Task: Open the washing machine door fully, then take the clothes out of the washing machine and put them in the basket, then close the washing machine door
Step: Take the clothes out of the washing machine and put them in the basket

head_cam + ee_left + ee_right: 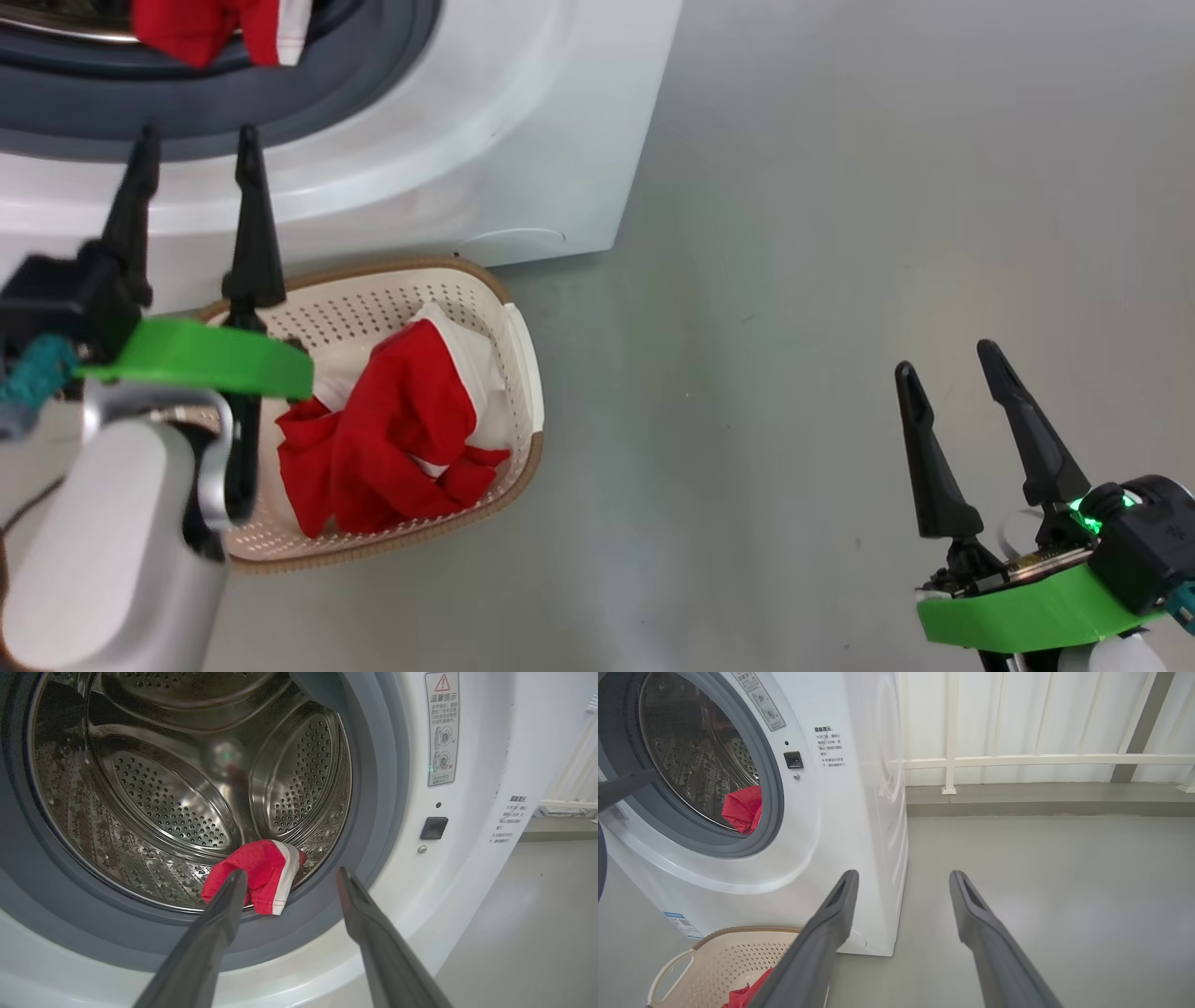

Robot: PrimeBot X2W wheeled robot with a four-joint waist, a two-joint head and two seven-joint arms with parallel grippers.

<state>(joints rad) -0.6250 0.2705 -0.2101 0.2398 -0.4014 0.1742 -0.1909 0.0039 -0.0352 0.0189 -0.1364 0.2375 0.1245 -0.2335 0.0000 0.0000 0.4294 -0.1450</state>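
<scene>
**Halfway Through the Unloading**

The left claw point(292, 873) stood apart and empty, pointing into the washing machine point(523, 140). A red garment point(264, 872) lay on the drum point(163, 788) edge, just ahead of its tips. Beneath it, the basket point(525, 364) held more red clothes point(392, 439). The right claw point(948, 359), also apart and empty, hung over the floor point(794, 280).

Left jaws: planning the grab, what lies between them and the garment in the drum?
Only the grey ring, in the head view; the left wrist view shows the garment just past the jaws.
</scene>
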